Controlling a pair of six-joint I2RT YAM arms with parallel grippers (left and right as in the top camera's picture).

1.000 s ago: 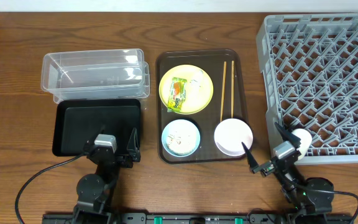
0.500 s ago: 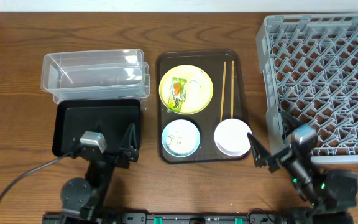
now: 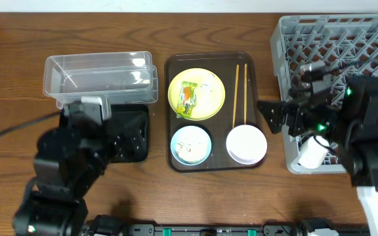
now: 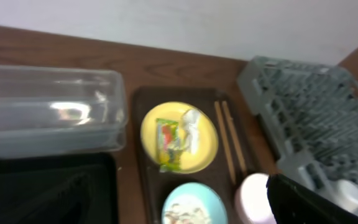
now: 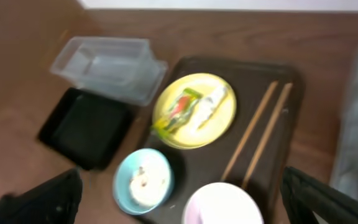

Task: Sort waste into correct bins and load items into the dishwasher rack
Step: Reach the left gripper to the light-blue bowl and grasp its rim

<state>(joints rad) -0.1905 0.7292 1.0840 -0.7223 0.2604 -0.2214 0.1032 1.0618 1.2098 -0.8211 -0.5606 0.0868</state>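
The rack (image 3: 346, 39) is seen at the right, almost bare; only one item has been loaded (named further down). The brown tray (image 3: 213, 57), in the middle, is laden with nearly everything to be dealt with. The tub (image 3: 100, 72) and the black tray (image 4: 17, 186), at the left, are seen with nothing in them, so no waste is judged to have been sorted.

The right gripper (image 5: 180, 176) is held over the rack's left edge, beside the brown tray, its jaws spread wide with nothing between them. The left gripper (image 4: 176, 179) is held over the black tray. Its jaws are taken to be spread and nothing is gripped, though one finger is only faintly made out against the black.

The plate (image 3: 210, 103), the white bowl (image 3: 246, 144) and the blue bowl (image 3: 203, 135) are all on the brown tray and have yet to be loaded. The chopsticks (image 3: 240, 95) lie side by side along its right side, also unloaded. The cup (image 3: 312, 155) is found in the rack's near left corner, the only step that looks done.

The wrapper (image 3: 188, 97) and the scraps (image 4: 191, 124) lie on the plate, and the grains (image 3: 188, 147) lie in the blue bowl. All three are to be binned, probably before the dishes are racked.
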